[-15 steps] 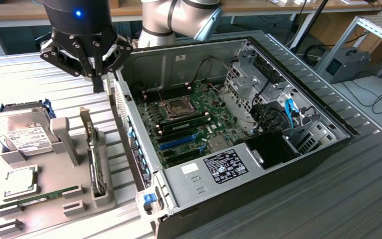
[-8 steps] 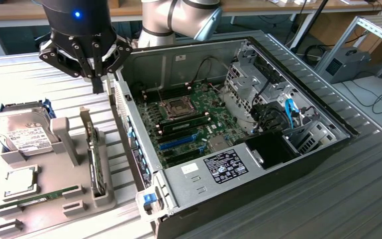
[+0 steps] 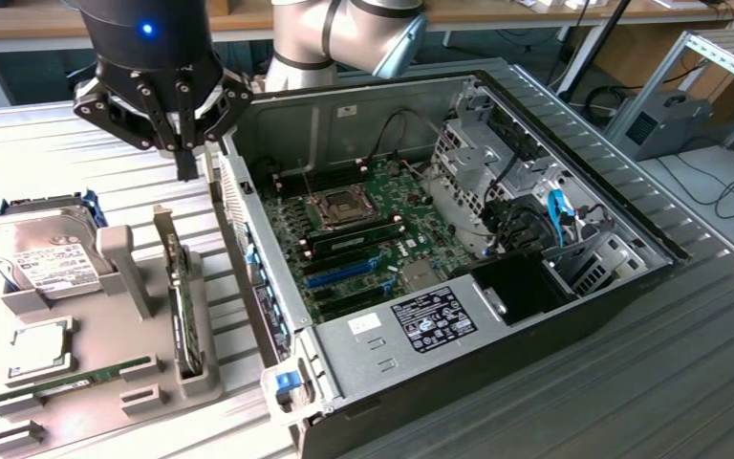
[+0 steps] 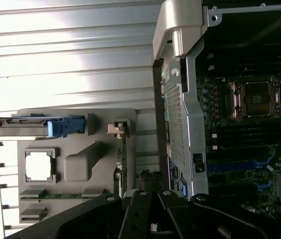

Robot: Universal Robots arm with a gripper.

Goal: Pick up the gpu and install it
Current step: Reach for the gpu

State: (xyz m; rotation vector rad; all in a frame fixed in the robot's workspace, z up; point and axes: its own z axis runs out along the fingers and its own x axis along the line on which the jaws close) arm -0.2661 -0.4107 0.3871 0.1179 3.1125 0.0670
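One arm is at work. In the exterior view its gripper (image 3: 186, 164) hangs just outside the open computer case (image 3: 341, 120), near the case's rear corner. Its fingers are pinched together with nothing between them. The gpu (image 3: 184, 311) stands on its long edge in a grey holder tray (image 3: 112, 258), just beside the case's outer wall, below the gripper and well apart from it. Farther from the case on the same tray sit a hard drive (image 3: 42, 258), a processor chip (image 3: 38, 346) and a memory stick (image 3: 74, 380). Inside the case the motherboard (image 3: 393, 191) lies bare, its blue slots (image 3: 341, 273) unfilled.

In the wrist view the gripper (image 4: 147, 201) looks down along the case's outer wall. The gpu (image 4: 123, 164) shows as a thin edge running alongside that wall, with its bracket (image 4: 119, 128) at one end.

I judge this to be the approach to the pick: the card is not lifted and nothing is installed. Taking it calls for the fingers to part and settle squarely across the card's upper edge, clear of the case wall and the tray.
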